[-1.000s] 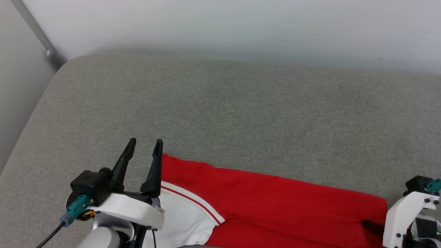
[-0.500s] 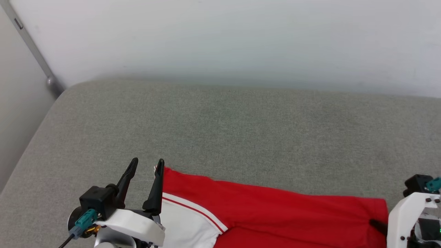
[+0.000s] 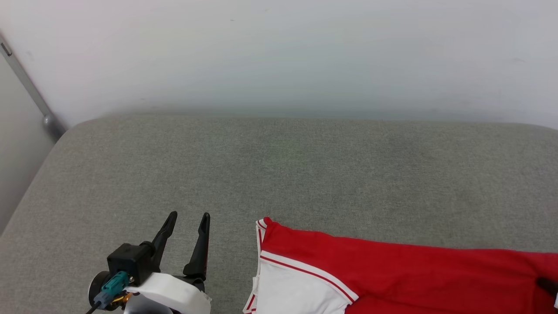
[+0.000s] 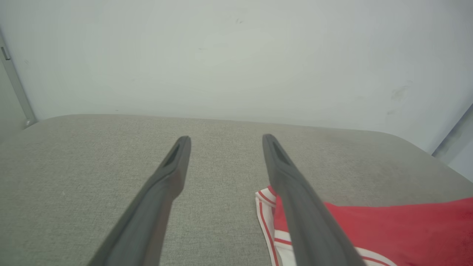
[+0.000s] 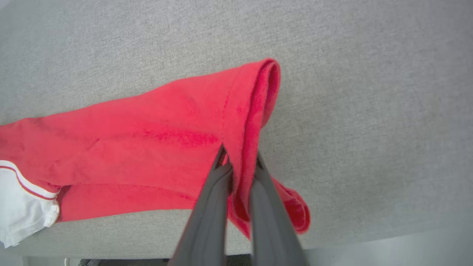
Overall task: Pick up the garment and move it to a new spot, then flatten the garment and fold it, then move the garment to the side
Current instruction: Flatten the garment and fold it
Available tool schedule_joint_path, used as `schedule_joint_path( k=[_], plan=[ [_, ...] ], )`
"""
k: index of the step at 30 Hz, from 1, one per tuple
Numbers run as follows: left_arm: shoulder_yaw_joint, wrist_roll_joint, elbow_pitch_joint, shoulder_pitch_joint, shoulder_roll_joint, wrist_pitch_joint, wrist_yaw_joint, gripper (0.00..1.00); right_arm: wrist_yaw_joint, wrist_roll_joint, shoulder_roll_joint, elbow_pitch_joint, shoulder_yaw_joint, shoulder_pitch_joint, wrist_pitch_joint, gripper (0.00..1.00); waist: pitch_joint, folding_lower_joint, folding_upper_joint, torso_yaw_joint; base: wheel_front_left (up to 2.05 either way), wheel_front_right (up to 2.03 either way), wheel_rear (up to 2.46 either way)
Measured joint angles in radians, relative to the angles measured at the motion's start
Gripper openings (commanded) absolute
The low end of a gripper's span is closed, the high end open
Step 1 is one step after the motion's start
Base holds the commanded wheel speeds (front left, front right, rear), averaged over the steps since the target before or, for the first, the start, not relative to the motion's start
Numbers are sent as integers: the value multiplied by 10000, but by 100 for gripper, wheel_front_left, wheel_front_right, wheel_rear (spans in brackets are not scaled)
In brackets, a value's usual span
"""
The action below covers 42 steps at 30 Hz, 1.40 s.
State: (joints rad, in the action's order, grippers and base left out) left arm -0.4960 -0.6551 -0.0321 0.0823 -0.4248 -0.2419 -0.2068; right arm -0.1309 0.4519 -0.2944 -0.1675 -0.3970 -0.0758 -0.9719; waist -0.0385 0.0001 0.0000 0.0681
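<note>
The garment (image 3: 392, 270) is a red shirt with a white, red-striped sleeve, lying as a long folded band along the near side of the grey cushion (image 3: 279, 174). In the right wrist view my right gripper (image 5: 240, 153) is shut on the garment's (image 5: 147, 140) red hem end, which is bunched and lifted a little. My left gripper (image 3: 189, 214) stands open above bare cushion, a gap to the left of the striped sleeve end. In the left wrist view the left gripper (image 4: 226, 137) holds nothing, with the garment (image 4: 406, 232) behind its right finger.
A white wall (image 3: 279, 52) rises behind the cushion. A grey metal pole (image 3: 26, 87) runs down the far left corner. The cushion's front edge (image 5: 111, 253) lies just below the garment, and wide bare cushion stretches behind it.
My right gripper has shut on the garment's hem end. The garment has slid right, away from the left gripper's finger. The head camera has tilted up and the right arm has left its edge.
</note>
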Motion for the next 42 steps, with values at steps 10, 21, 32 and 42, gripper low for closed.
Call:
schedule_joint_path(
  k=[10,21,32,42],
  plan=[
    [-59,-2,-29,-14,0,15,-48,100,2,3156,2372,136,-1041,-712,-2704,0,28,0,0,16,0,0,0],
    [-251,50,-8,409,84,81,127,100,2,7612,2424,-2102,2556,-1270,-909,0,480,-1,0,475,0,0,0],
    [-397,86,-435,1067,336,44,506,100,2,8728,2437,-3076,6299,-2207,1534,2,1060,-1,0,1110,0,0,0],
    [-353,56,-717,1064,479,-77,587,100,2,8011,2268,-2738,7614,-2482,2245,100,1080,0,0,991,0,0,0]
  ],
)
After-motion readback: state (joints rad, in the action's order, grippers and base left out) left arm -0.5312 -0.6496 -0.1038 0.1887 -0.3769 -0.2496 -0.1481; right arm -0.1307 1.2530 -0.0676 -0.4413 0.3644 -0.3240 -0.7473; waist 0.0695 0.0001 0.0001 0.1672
